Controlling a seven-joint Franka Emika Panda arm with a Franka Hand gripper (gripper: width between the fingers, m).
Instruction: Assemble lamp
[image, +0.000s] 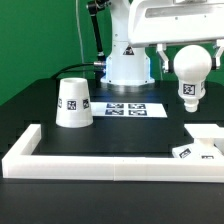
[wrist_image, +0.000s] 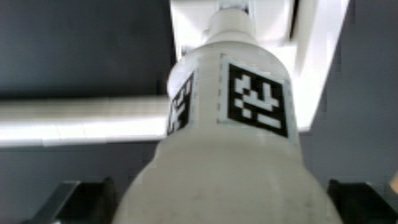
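Note:
My gripper (image: 190, 50) is shut on the ball-shaped white bulb (image: 189, 72) and holds it in the air at the exterior view's right, tagged stem pointing down. In the wrist view the bulb (wrist_image: 222, 140) fills the frame between my two dark fingers (wrist_image: 80, 200). The flat square base (image: 203, 141) lies on the table below the bulb, at the right edge, partly cut off. The truncated-cone shade (image: 73, 103) stands on the table at the exterior view's left, wide end down, apart from the gripper.
The marker board (image: 133, 108) lies flat at the table's middle in front of the robot's white pedestal (image: 128, 66). A long white bar-shaped border (image: 110, 160) runs along the front and turns back at the left.

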